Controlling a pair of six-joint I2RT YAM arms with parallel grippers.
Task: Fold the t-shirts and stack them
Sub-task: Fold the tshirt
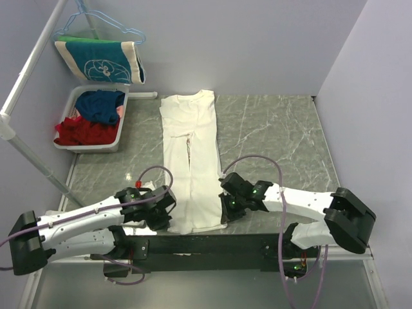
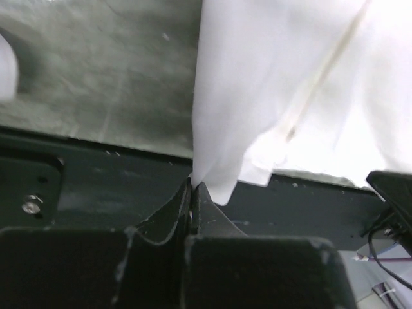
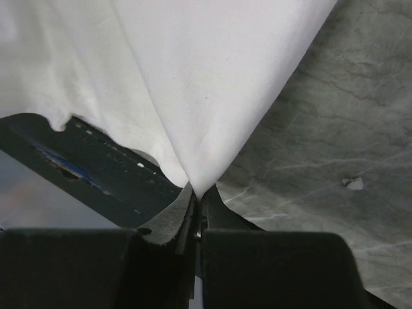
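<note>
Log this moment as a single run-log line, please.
item: cream-white cloth t-shirt, folded narrow | left pincer: shut on near-left corner | right pincer: shut on near-right corner

Both arms reach inward, left tool (image 2: 192, 190) and right tool (image 3: 198, 194) pinched on the t-shirt (image 1: 193, 148).

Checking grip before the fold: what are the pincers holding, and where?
Both pinch the cream t-shirt: left pincer its near-left corner, right pincer its near-right corner.
</note>
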